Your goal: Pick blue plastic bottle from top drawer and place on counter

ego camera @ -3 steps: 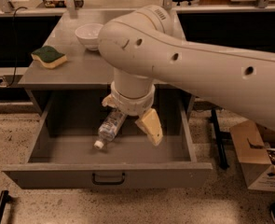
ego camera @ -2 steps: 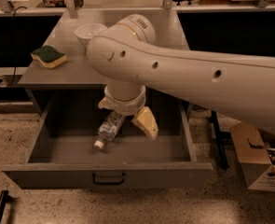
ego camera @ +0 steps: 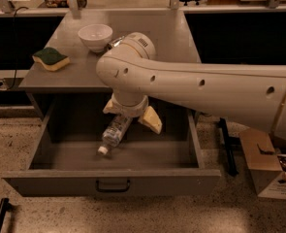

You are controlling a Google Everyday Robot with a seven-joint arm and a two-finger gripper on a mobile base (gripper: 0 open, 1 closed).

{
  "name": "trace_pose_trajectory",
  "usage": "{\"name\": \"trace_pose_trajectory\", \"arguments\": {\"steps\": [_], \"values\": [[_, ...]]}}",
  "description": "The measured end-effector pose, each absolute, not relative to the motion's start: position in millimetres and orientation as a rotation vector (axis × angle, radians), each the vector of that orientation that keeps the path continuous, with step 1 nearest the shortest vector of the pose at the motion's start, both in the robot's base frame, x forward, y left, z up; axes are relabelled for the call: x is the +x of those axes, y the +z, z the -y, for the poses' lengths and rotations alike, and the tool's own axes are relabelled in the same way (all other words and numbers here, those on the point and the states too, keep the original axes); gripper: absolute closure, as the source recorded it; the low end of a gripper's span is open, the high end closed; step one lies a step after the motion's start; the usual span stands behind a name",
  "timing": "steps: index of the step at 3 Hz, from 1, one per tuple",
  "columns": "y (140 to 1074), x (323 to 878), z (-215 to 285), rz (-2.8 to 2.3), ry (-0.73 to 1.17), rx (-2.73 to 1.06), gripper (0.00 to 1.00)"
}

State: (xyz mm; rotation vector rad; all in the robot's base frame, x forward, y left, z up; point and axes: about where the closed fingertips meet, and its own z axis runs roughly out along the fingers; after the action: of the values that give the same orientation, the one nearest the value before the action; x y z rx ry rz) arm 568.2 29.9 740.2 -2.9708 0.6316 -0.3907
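Observation:
The blue plastic bottle [ego camera: 114,132] lies on its side in the open top drawer [ego camera: 60,181], white cap pointing to the front left. My gripper [ego camera: 131,117] hangs down into the drawer over the bottle's far end. It is open, with one yellowish finger on each side; the right fingertip [ego camera: 152,122] is clear of the bottle. The wrist hides the bottle's base. The grey counter [ego camera: 65,76] lies directly behind the drawer.
A white bowl [ego camera: 95,35] and a green-and-yellow sponge [ego camera: 50,58] sit on the counter. A shiny can [ego camera: 114,42] peeks out behind my arm. Cardboard boxes [ego camera: 261,161] stand on the floor to the right. The drawer's dark handle [ego camera: 112,186] faces front.
My arm has come down and a little to the left, and the gripper has shifted slightly left over the bottle. The bottle has not moved.

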Motion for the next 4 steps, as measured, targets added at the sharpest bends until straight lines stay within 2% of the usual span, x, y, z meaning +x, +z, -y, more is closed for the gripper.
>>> {"name": "trace_pose_trajectory", "arguments": {"steps": [3,4], "values": [[643,614,-69,-0.512,-0.301,-2.981,0.00],[619,621,-74,-0.522,-0.278,-3.004,0.18]]}}
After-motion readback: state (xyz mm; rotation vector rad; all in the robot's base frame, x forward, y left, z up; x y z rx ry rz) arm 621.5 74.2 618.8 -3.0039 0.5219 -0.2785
